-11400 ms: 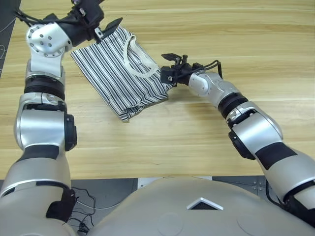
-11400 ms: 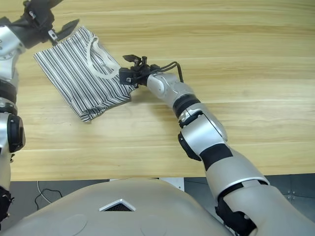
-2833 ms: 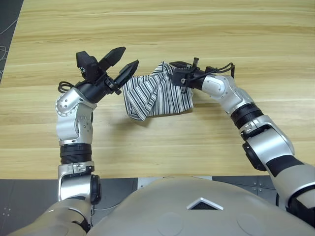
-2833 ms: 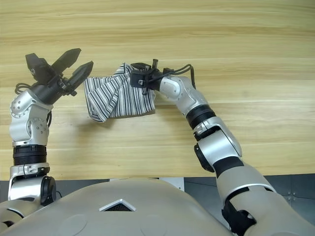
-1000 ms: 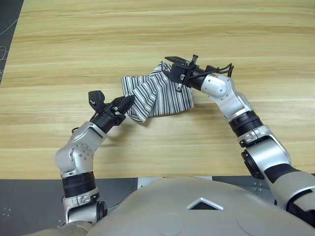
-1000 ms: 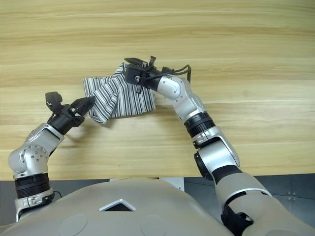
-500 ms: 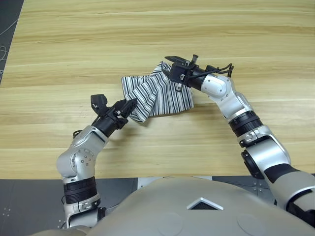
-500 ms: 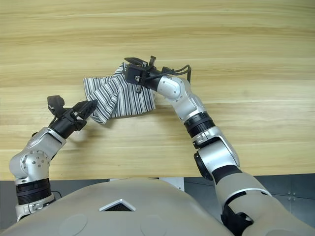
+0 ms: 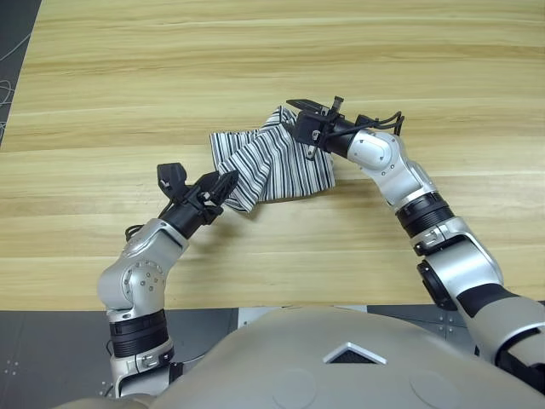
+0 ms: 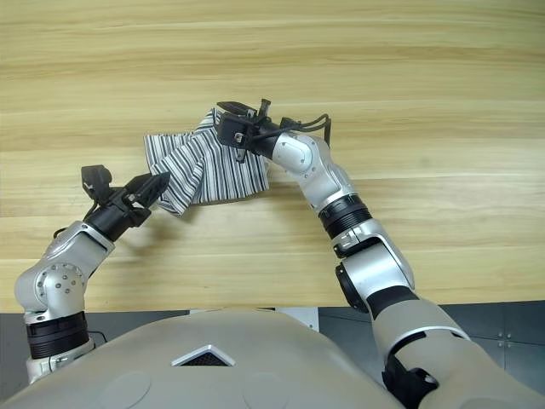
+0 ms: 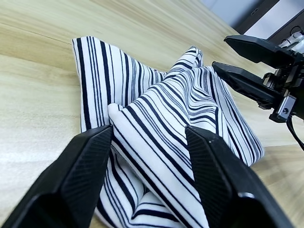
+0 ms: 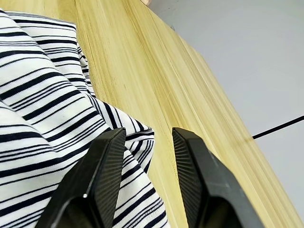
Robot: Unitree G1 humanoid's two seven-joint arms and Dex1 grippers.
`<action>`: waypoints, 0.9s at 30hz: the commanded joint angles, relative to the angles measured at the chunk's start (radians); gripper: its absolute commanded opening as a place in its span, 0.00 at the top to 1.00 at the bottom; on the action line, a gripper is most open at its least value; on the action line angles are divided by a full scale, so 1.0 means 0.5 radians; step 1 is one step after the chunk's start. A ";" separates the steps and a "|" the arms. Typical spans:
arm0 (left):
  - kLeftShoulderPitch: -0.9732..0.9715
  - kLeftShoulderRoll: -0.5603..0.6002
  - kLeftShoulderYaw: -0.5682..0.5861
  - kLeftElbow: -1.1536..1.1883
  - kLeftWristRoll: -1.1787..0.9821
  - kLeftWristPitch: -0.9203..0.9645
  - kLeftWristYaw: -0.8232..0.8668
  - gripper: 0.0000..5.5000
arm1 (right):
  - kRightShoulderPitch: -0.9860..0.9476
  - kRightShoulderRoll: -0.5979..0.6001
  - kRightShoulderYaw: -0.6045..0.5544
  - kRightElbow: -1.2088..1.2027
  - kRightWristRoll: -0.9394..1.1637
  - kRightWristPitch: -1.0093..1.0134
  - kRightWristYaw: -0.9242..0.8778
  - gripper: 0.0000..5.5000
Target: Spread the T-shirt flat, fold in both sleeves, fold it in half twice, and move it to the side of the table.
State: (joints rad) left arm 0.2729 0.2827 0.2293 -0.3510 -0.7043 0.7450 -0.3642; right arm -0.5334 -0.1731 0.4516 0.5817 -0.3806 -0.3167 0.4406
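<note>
Closest to me, my left hand [image 9: 226, 181] sits low over the wooden surface [image 9: 255, 51] at the near left corner of the T-shirt [image 9: 277, 162]. Its two fingers are spread apart, and from the left wrist camera I see those fingers [image 11: 90, 175] straddling a raised fold of the striped cloth, one on each side, without clamping it. I cannot tell whether the pads actually touch the fabric. The T-shirt is black-and-white striped and lies bunched rather than flat, roughly in the middle of the surface. One flat layer reaches out to the left, and a thicker rumpled fold runs diagonally across it toward the near corner. Farther out, my right hand [image 9: 300, 117] is at the shirt's far right edge, where a peak of cloth stands up. It is open as well, with one finger lifted above the other. In the right wrist camera its fingers [image 12: 107, 175] stand apart, with the striped hem lying under and between them. Beyond both hands the pale wood grain runs on to the far edge.
</note>
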 commanded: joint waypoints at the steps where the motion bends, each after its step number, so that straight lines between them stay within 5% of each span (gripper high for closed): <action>1: 0.004 -0.004 -0.029 -0.024 0.001 0.028 0.020 0.48 | -0.036 0.007 0.004 0.018 -0.013 -0.003 -0.007 0.67; 10: 0.009 -0.003 -0.064 -0.038 0.023 -0.021 0.002 0.65 | -0.041 0.012 0.004 0.042 -0.016 -0.008 -0.020 0.66; 21: -0.006 -0.005 -0.057 0.000 0.051 -0.072 0.006 0.97 | -0.038 0.019 0.004 0.054 -0.023 -0.014 -0.031 0.66; 27: -0.105 0.034 -0.052 0.010 0.091 -0.123 0.010 0.98 | -0.035 0.021 0.005 0.060 -0.024 -0.018 -0.035 0.66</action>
State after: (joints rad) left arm 0.2603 0.2828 0.1994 -0.3520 -0.6804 0.6972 -0.3656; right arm -0.5341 -0.1651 0.4516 0.6072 -0.3888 -0.3187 0.4249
